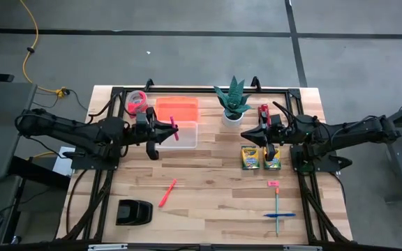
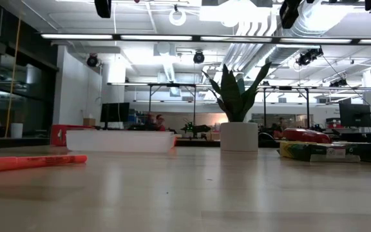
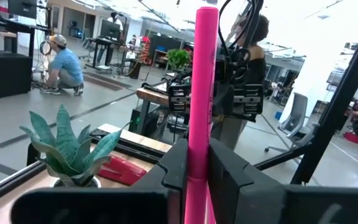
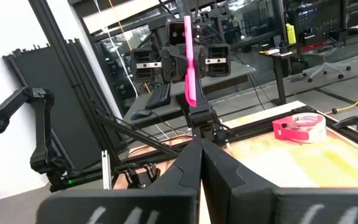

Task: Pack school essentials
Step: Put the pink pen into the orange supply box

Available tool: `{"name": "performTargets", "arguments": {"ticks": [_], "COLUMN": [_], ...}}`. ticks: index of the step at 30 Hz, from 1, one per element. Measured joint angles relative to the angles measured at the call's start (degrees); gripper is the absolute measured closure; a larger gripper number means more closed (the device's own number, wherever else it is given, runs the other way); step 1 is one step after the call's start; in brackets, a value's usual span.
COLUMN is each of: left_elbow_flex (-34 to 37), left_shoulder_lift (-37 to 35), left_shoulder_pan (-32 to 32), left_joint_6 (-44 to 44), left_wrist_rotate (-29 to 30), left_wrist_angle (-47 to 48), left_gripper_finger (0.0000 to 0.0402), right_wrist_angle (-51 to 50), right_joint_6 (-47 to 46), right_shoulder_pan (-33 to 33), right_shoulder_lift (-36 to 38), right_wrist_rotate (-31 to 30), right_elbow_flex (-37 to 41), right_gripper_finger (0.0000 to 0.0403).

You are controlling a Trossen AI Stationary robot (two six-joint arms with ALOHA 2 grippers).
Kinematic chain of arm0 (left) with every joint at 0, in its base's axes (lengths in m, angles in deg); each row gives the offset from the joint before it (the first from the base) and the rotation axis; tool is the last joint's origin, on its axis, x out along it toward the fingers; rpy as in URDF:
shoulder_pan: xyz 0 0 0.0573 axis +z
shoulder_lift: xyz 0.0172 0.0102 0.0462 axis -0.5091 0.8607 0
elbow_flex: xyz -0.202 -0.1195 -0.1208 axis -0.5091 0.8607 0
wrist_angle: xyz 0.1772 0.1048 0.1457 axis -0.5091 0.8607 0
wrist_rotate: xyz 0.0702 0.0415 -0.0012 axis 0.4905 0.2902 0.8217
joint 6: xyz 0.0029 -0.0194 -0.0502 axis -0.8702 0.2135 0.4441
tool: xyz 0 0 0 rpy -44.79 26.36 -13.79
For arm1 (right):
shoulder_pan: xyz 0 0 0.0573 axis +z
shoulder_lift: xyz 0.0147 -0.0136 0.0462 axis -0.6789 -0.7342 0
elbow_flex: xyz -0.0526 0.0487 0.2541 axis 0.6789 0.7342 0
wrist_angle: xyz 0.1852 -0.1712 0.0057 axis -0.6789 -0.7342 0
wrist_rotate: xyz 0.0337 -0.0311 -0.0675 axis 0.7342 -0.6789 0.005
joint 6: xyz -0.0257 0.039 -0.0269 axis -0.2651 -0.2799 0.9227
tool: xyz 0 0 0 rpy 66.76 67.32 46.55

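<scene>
L gripper (image 1: 172, 128) is up over the clear box (image 1: 180, 134), fingers pinching a pink-red stick (image 1: 175, 129). From its own wrist cam the stick (image 3: 201, 93) stands straight up between the dark fingers (image 3: 174, 167), clamped tight. From the R arm's cam you see the same stick (image 4: 190, 74) held across the table.

R gripper (image 1: 257, 132) hangs mid-table just behind the crayon boxes (image 1: 259, 158), fingers (image 4: 185, 168) pressed together, nothing in them.

Box sits at the back-left w/ an orange lid (image 1: 177, 108) right behind it, pink tape roll (image 1: 136, 102) beside that. Potted plant (image 1: 233, 102) back-center, red cylinder (image 1: 263, 111) near it.

Rest of the kit on the wood: two yellow-green crayon boxes side by side, not quite touching. Second orange-red stick (image 1: 167, 193) lies tilted front-left, well apart from the box; low cam has it (image 2: 31, 162) flat on the table at the left. Tiny pink eraser (image 1: 273, 183) front-right, teal pencil (image 1: 276, 209) just below it w/ blue pen (image 1: 279, 215) crossing it. Black squat thing (image 1: 133, 212) front-left corner.

Person crouched on the floor (image 3: 62, 65) in the room behind.
</scene>
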Motion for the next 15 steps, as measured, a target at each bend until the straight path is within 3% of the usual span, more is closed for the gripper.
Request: {"name": "performTargets", "arguments": {"ticks": [5,8,15], "left_elbow_flex": [-0.49,-3.61,-8.52], "left_shoulder_lift": [0.47,2.28,10.26], "left_shoulder_pan": [0.13,1.8,10.29], "left_joint_6": [0.45,2.46,18.45], "left_wrist_rotate": [1.44,4.39,5.62], "left_wrist_angle": [2.16,13.22,38.68], "left_gripper_finger": [0.0372,0.0372,0.0372], "right_wrist_angle": [1.04,1.37,1.73], "right_joint_6": [0.0,0.0,-0.16], "right_shoulder_pan": [0.0,-0.04,-0.13], "right_shoulder_lift": [-0.08,-0.26,-1.47], "right_wrist_rotate": [-0.01,-0.07,-0.93], "right_elbow_flex": [0.0,0.0,0.0], "right_gripper_finger": [0.0403,0.0403,0.0403]}}
